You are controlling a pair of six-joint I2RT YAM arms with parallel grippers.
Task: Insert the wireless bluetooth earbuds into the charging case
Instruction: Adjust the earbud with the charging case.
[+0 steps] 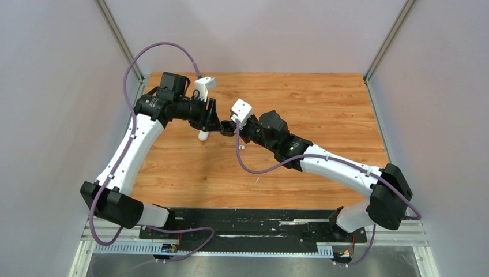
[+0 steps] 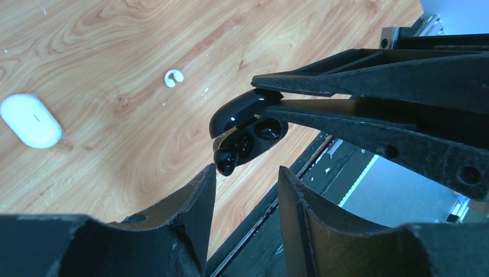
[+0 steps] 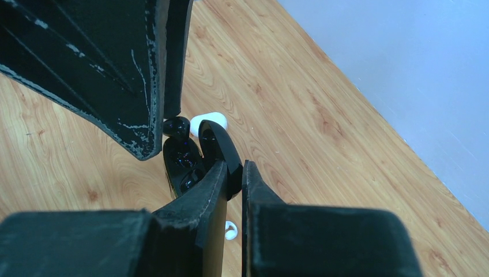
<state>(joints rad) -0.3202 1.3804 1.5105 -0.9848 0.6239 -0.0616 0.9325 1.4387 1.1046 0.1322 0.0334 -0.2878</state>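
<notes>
Insertion step, apparently at the moment of letting go. Right gripper point(image 3: 233, 167) clamped on the raised lid of the open black charging case point(image 2: 248, 141), held up clear of the table point(image 1: 323, 104). Left gripper point(image 2: 247, 173) at 6 o'clock under the case in the left wrist view, jaws parted, gripping nothing. Black earbud point(image 2: 226, 161) perched at the case's 7 o'clock end, seemingly not fully seated. Farther well dark and glossy: filled or empty, cannot tell. Next: press that bud squarely down, gently, without twisting the case out of the pinch. On the wood, white case point(image 2: 32, 121) closed at 9 o'clock, white earbud point(image 2: 172, 78) loose at 10 o'clock, not yet loaded
</notes>
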